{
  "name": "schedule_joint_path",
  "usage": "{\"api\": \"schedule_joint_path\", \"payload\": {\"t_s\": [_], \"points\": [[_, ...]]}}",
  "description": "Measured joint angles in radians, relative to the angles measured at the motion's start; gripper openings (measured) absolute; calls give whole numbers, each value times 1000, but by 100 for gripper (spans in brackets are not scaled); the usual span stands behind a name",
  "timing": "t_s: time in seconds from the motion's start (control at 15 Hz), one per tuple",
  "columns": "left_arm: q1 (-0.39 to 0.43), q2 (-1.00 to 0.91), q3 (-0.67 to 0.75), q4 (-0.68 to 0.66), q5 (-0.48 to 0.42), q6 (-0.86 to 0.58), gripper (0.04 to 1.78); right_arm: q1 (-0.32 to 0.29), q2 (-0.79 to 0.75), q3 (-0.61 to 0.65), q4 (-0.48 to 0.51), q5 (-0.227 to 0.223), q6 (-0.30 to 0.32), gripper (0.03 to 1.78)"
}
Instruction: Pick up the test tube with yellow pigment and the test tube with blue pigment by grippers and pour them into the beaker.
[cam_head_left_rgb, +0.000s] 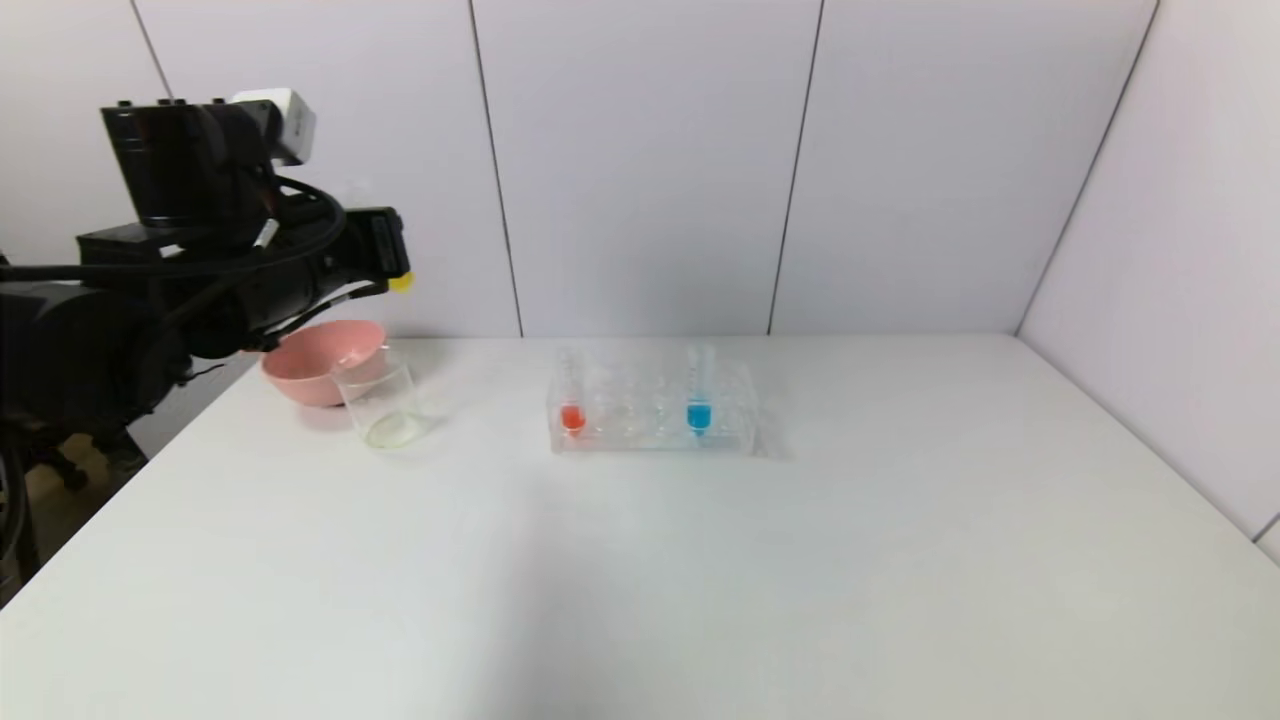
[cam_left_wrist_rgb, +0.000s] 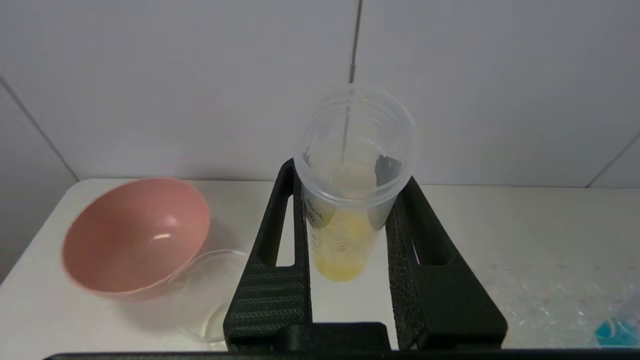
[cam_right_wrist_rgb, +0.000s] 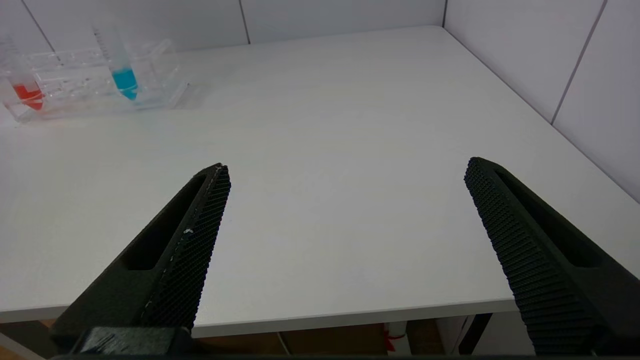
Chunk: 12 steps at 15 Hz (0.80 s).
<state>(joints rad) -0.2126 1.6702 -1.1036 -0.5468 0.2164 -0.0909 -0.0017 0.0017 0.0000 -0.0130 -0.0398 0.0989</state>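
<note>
The head view shows the left gripper (cam_head_left_rgb: 385, 262) raised above the left back corner of the table (cam_head_left_rgb: 640, 560), over the pink bowl (cam_head_left_rgb: 322, 362) and the beaker (cam_head_left_rgb: 385, 405). From this view only a small yellow tip shows at the claw, so what it holds is hard to read. The left wrist view makes it clear: the two black fingers (cam_left_wrist_rgb: 272, 250) are clenched on the yellow tube (cam_left_wrist_rgb: 350, 200), one on each side. The open mouth of the tube points toward the camera, and a little yellow liquid lies in its closed end. In this view the pink bowl and part of the beaker lie to the left of the claw, touching or nearly touching each other.

The right gripper (cam_right_wrist_rgb: 345, 200) is seen only in the right wrist view. Its fingers (cam_right_wrist_rgb: 185, 260) stand wide apart and hold nothing, low near the front edge of the table.

The blue tube (cam_head_left_rgb: 699, 395) stands upright in the clear rack (cam_head_left_rgb: 650, 410) near the middle back of the table, toward the rack's right end. A tube with red liquid (cam_head_left_rgb: 571, 395) stands at the rack's left end. Nothing stands between the rack and the beaker.
</note>
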Motion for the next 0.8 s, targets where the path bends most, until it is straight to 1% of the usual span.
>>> {"api": "schedule_joint_path", "payload": {"t_s": [0.2, 0.47, 0.67, 0.8], "points": [[137, -73, 101, -3, -67, -3, 45, 0, 0, 0, 0, 0, 0, 171], [311, -135, 168, -5, -154, -7, 45, 0, 0, 0, 0, 0, 0, 171], [407, -158, 188, -4, -216, -3, 45, 0, 0, 0, 0, 0, 0, 171], [448, -169, 193, -1, -262, -1, 45, 0, 0, 0, 0, 0, 0, 171]]}}
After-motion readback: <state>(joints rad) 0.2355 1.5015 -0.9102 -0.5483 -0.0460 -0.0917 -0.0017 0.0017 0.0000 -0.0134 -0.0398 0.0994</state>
